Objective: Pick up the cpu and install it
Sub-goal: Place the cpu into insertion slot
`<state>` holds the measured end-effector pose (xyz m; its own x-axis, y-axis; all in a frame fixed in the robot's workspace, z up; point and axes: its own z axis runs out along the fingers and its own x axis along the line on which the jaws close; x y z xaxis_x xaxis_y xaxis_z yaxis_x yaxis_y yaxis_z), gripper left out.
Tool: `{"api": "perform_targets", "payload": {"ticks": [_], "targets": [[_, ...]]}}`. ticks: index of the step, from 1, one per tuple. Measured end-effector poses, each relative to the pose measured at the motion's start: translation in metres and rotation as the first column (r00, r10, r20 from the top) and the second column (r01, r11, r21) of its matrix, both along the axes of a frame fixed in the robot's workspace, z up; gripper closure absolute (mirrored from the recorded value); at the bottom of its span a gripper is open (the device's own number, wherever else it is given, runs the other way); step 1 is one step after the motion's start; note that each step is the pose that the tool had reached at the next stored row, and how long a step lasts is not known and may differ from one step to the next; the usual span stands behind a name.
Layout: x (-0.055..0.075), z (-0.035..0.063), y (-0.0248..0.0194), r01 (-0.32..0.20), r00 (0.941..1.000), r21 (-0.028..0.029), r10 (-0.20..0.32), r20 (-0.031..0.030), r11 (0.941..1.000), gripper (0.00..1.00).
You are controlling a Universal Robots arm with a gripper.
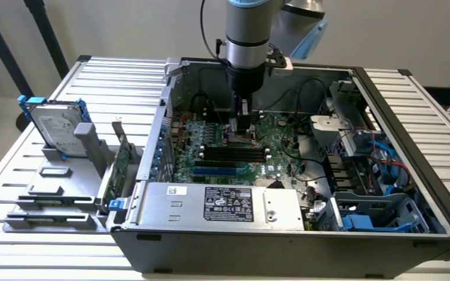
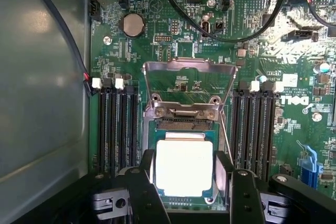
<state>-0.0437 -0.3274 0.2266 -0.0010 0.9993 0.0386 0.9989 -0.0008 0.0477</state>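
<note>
Counting what lies under me: one cpu (image 2: pixel 185 167), one socket (image 2: pixel 181 125), one lifted load plate (image 2: pixel 184 111), one coin cell (image 2: pixel 131 24), and two banks of black memory slots (image 2: pixel 118 129), one on either side of the socket. My claw (image 2: pixel 186 174) pinches the cpu, one black finger (image 2: pixel 148 182) against each of two opposite edges, and the chip sits flat over the socket with its silvery top facing up. The load plate stands tilted up just beyond the cpu, and black cables (image 2: pixel 231 35) cross the board past it. In the exterior view my claw (image 1: pixel 243 126) reaches straight down into the open computer case (image 1: pixel 287 252) on the slatted worktop (image 1: pixel 412 105), my own arm standing in front of the socket. At the exterior view's left, one hard drive (image 1: pixel 57 132) with blue rails stands upright in a grey holder (image 1: pixel 61 187), well apart from the case.
</note>
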Motion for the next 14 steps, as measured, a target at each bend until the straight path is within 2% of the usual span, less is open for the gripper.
{"api": "perform_targets", "payload": {"ticks": [8,14], "targets": [[0.0,-0.0119,0.0,0.0,1.0,0.0001,0.0,-0.004,1.0,0.45],[0.0,-0.0172,0.0,0.003,1.0,0.0016,-0.003,-0.0071,1.0,0.45]]}}
